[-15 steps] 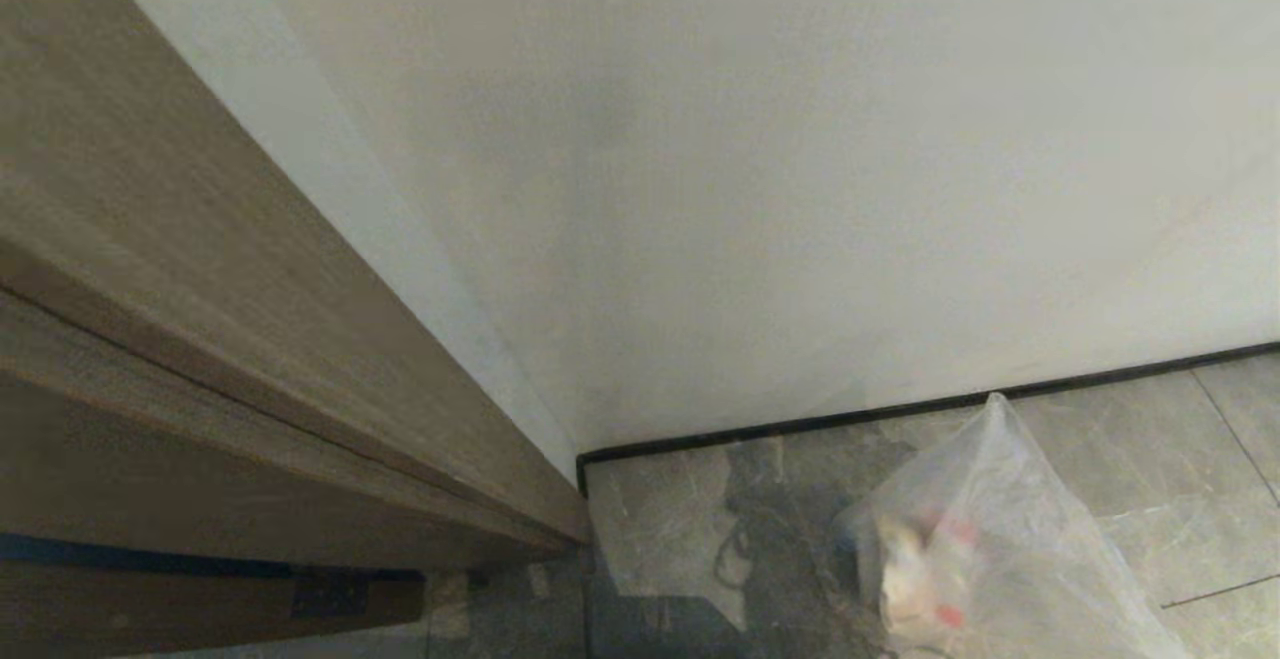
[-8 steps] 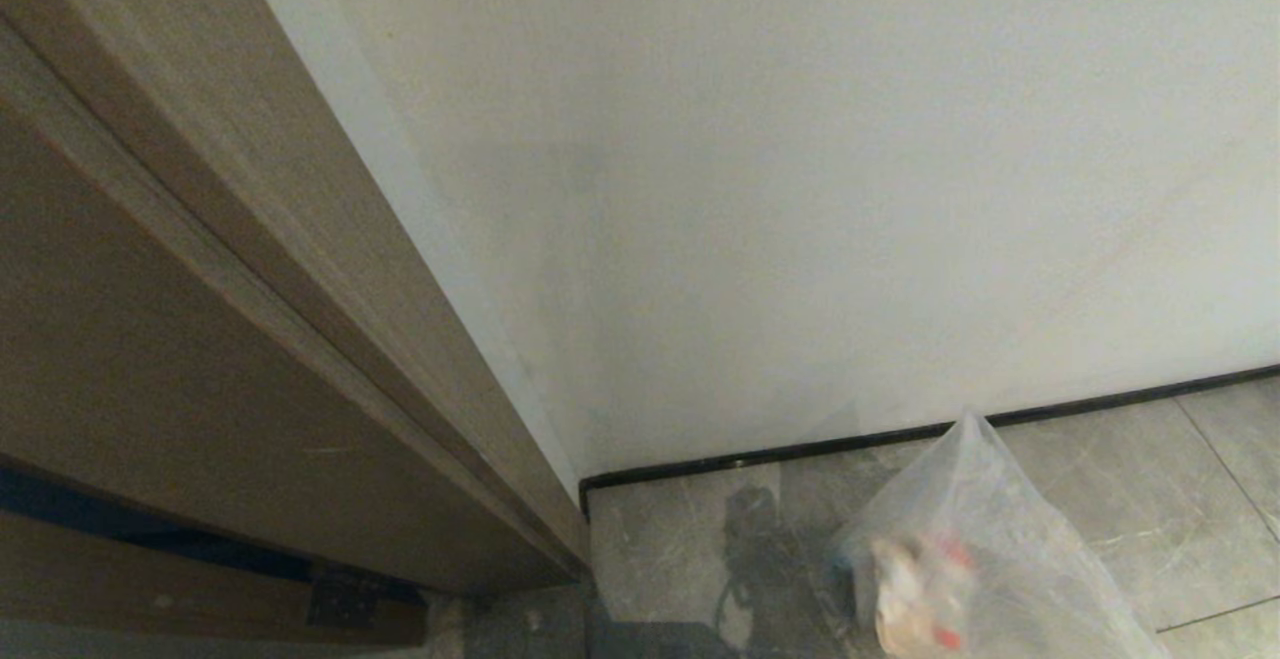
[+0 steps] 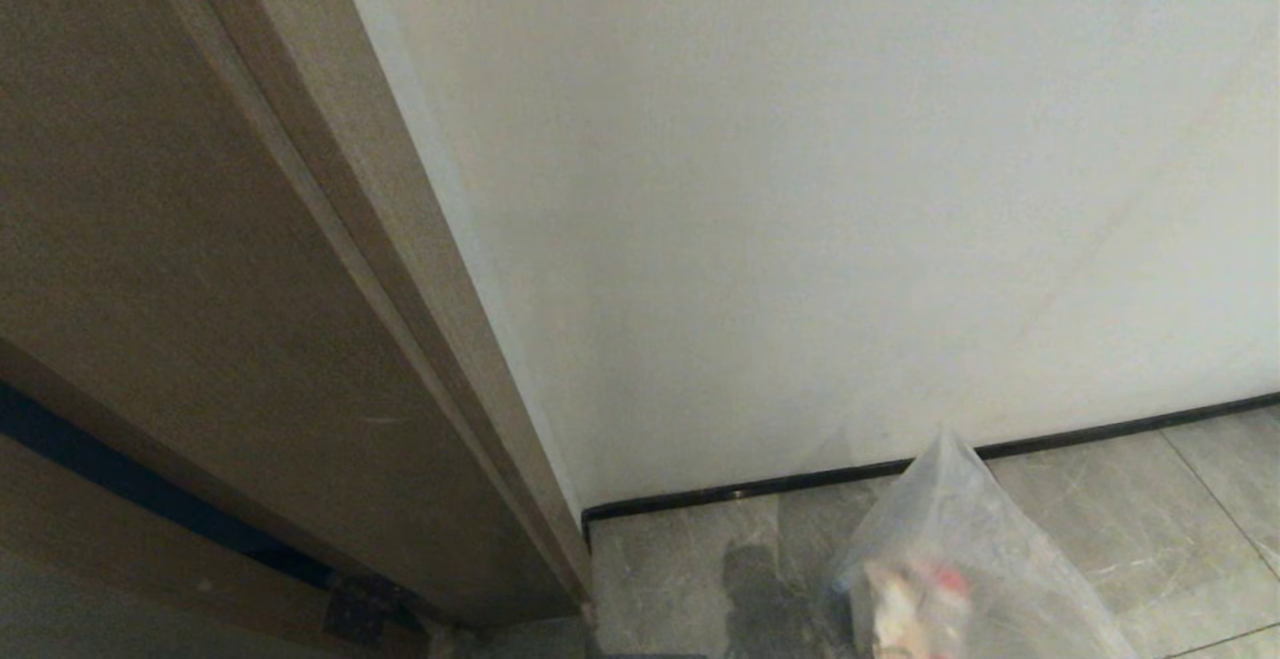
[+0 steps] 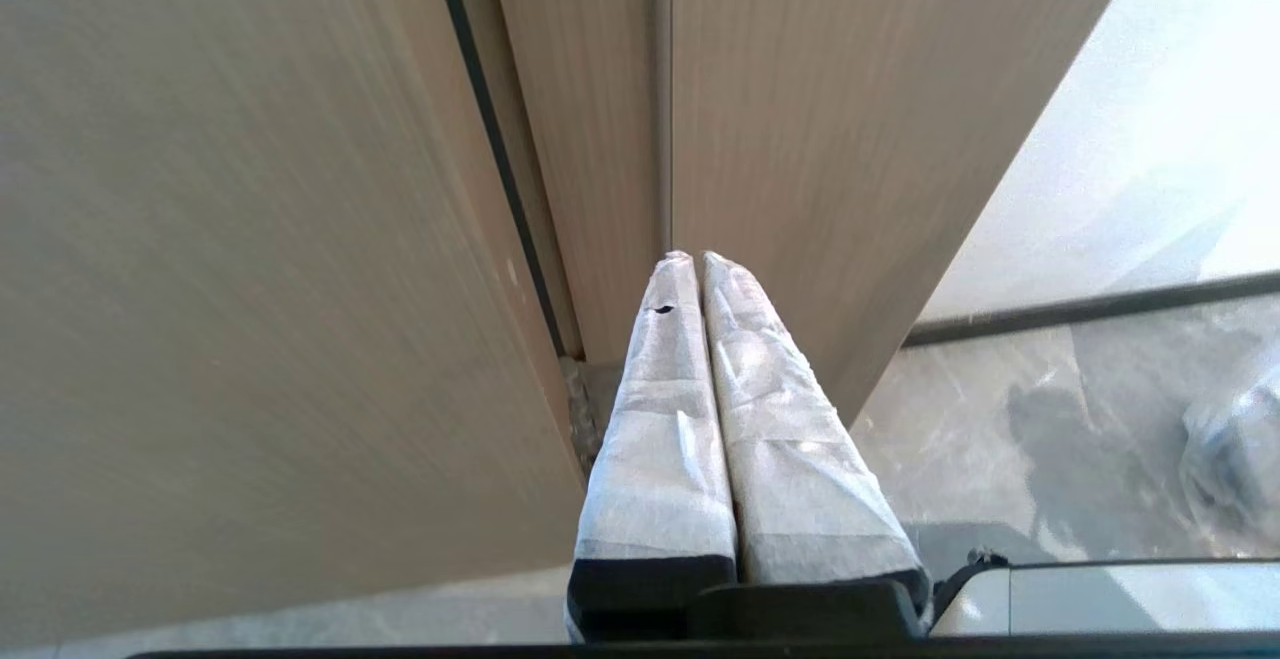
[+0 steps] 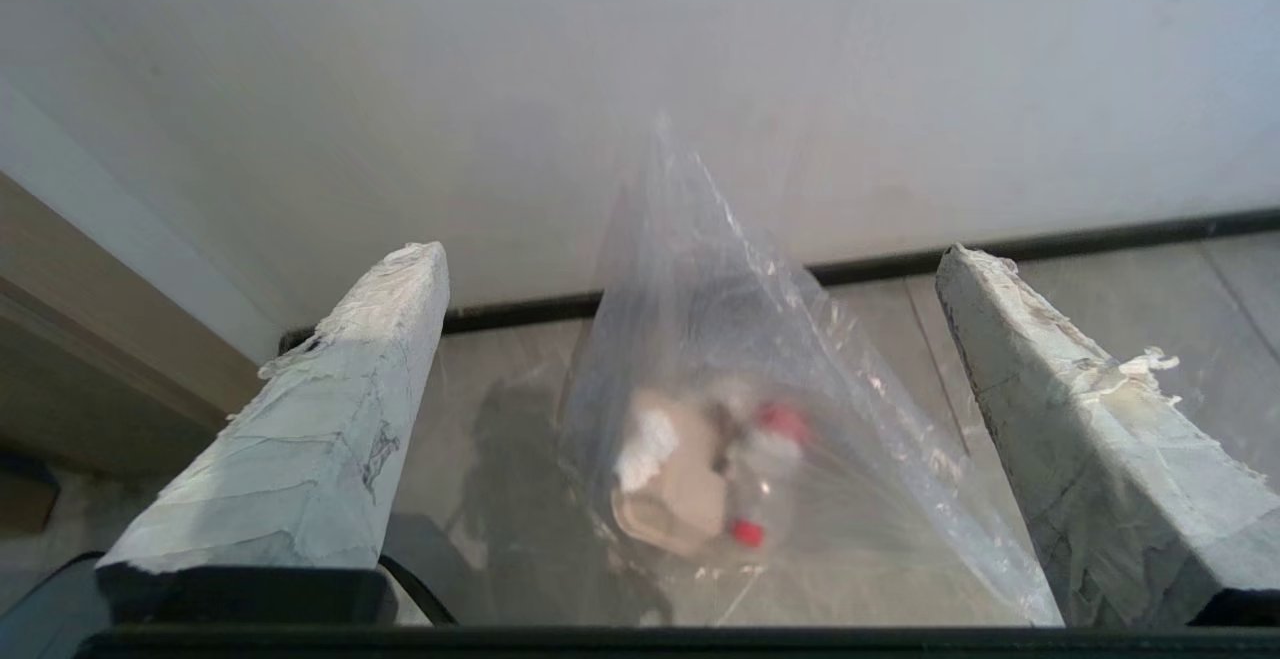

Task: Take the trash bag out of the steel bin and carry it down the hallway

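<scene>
The trash bag [image 3: 960, 559] is clear crinkly plastic and stands in a peak on the grey marbled hallway floor [image 3: 1130, 509], close to the white wall. Pale litter and red caps show through the trash bag [image 5: 720, 459]. My right gripper [image 5: 690, 257] is open, its taped fingers [image 5: 340, 419] wide apart on either side of the bag and not touching it. My left gripper [image 4: 690, 257] is shut on nothing and points at a wooden door frame [image 4: 800, 139]. The steel bin is out of view. Neither gripper shows in the head view.
A brown wooden door and frame [image 3: 250, 289] fill the left side and meet the white wall [image 3: 850, 189] at a corner. Black skirting [image 3: 1000, 447] runs along the wall's foot. A dark shadow lies on the tiles left of the bag.
The head view has tilted upward, so the door, skirting and bag sit lower in the picture. The bag itself stays where it was on the floor.
</scene>
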`<state>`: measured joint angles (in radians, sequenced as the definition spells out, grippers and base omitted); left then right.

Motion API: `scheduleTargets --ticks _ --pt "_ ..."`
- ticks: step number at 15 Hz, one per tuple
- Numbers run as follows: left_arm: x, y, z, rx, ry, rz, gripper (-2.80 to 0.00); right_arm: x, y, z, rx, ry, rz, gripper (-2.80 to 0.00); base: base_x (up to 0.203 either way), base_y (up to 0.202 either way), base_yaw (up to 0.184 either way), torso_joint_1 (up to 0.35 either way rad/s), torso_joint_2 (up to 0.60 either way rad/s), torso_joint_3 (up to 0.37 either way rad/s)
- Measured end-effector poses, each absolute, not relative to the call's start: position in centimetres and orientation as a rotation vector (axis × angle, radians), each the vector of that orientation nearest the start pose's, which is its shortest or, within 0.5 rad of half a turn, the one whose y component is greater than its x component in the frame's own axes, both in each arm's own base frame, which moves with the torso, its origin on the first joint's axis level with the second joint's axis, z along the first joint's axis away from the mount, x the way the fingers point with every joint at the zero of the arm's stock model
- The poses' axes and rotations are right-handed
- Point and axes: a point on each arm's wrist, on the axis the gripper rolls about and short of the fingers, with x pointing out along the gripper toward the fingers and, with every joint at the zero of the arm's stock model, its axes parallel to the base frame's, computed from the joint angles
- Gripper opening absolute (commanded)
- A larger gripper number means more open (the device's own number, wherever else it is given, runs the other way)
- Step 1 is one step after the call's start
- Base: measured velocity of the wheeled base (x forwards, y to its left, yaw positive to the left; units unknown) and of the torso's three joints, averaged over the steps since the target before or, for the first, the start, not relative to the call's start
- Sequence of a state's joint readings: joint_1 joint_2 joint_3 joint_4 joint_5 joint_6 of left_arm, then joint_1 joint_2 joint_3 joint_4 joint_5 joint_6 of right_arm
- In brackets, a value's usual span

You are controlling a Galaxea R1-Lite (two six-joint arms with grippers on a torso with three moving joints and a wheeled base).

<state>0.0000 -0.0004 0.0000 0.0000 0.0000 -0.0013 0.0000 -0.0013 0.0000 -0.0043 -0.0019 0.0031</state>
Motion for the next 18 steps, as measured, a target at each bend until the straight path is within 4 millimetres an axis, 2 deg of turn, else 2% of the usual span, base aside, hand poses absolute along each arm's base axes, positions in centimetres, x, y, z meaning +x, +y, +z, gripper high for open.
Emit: scheduleTargets --ticks 12,18 --pt "-2.28 0.0 7.55 -0.003 0.0 0.0 -2.8 -2.29 0.0 7.59 0.003 -0.005 -0.002 0.0 0.0 0.0 0.0 0.003 0.0 0.199" --pt "-2.28 0.0 7.55 -0.001 0.0 0.0 -2.8 -2.29 0.0 7.59 0.003 -0.005 -0.001 0.0 0.0 0.0 0.0 0.0 0.0 0.034"
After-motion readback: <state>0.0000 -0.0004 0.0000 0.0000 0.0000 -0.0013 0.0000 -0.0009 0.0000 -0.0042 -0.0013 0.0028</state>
